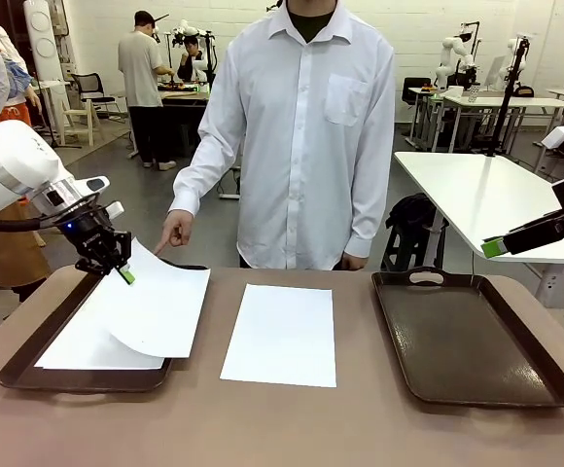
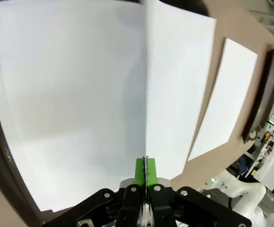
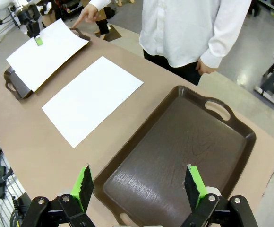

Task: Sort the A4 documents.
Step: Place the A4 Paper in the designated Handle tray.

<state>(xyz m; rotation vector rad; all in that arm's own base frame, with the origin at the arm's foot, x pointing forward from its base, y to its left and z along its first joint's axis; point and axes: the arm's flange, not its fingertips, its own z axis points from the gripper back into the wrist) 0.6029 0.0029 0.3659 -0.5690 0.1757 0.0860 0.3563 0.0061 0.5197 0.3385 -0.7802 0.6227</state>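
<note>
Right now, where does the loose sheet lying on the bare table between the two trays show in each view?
Front view: the loose sheet lies flat at centre, in the lower half.
Left wrist view: it is a slanted strip at the right.
Right wrist view: it sits left of centre, in the upper half.
Shared landmark: the empty tray beside it.

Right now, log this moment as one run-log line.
left tool: shut on sheet over left tray | right tool: open above right tray | second sheet: mid-table
</note>
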